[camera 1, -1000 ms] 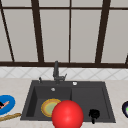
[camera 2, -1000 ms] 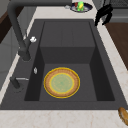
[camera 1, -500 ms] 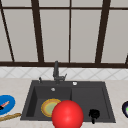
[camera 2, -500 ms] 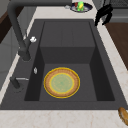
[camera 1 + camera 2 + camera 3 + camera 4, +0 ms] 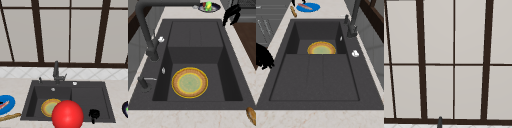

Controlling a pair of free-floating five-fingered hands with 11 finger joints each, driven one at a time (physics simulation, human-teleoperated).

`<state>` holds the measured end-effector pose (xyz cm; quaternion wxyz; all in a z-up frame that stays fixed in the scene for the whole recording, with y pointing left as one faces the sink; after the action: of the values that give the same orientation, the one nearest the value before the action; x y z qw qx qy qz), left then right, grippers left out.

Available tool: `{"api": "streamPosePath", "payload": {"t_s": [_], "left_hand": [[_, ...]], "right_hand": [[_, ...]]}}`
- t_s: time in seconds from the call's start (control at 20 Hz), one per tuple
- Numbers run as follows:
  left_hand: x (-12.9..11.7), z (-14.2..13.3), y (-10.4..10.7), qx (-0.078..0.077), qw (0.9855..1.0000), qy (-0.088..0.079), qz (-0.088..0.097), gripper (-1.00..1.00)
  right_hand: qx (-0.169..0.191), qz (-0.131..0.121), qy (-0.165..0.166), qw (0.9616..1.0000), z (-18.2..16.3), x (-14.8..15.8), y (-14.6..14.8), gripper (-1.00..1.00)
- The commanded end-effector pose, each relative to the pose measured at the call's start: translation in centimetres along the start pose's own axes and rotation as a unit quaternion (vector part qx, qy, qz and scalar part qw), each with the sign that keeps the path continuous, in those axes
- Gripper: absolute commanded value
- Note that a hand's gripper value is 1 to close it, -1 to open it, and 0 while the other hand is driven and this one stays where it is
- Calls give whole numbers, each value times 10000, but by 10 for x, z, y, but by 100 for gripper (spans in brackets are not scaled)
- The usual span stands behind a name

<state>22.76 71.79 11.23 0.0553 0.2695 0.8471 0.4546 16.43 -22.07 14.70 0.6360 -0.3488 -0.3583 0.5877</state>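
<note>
Found right robot hand point(image 5: 94, 114) above sink point(image 5: 106, 86) front rim, fingers loosely spread, empty; plate point(image 5: 48, 107) at 9 o'clock; advise clearing rim.

Matte black, human-like hand point(image 5: 94, 114)

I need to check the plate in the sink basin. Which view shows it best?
The left side view: the yellow plate lies whole and unobstructed on the basin floor. In the right side view the basin divider cuts off its near edge. In the front view a red ball covers part.
</note>
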Motion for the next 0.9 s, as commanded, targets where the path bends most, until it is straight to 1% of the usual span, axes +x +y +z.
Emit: {"api": "streamPosePath", "payload": {"t_s": [0.0,0.1,0.2,0.25,0.3,0.35,0.4,0.5,0.55,0.6,0.65,0.75,0.85], "left_hand": [[11,11,10,50,9995,261,-190,-100],[14,15,15,31,9994,278,-199,-100],[17,18,20,-74,9993,321,-184,-100],[15,15,19,-47,9986,475,-224,-100],[15,17,18,-121,9982,547,-223,-100],[14,15,16,-284,9987,422,-5,-100],[15,16,17,-93,9999,131,-17,-100],[17,22,18,-103,9998,141,-5,-100],[14,16,22,-277,9993,218,127,-100],[12,10,19,-635,9969,351,289,-100],[13,15,17,-691,9966,352,279,-100],[12,16,16,-803,9955,406,297,-100],[10,16,15,-939,9941,448,298,-100]], "right_hand": [[0,0,0,10000,0,0,0,0],[0,0,0,10000,0,0,0,0],[0,0,0,10000,0,0,0,0],[0,0,0,10000,0,0,0,0],[0,0,0,10000,0,0,0,0],[0,0,0,10000,0,0,0,0],[0,0,0,10000,0,0,0,0],[0,0,0,10000,0,0,0,0],[0,0,0,10000,0,0,0,0],[0,0,0,10000,0,0,0,0],[0,0,0,10000,0,0,0,0],[0,0,0,10000,0,0,0,0],[0,0,0,10000,0,0,0,0]]}}
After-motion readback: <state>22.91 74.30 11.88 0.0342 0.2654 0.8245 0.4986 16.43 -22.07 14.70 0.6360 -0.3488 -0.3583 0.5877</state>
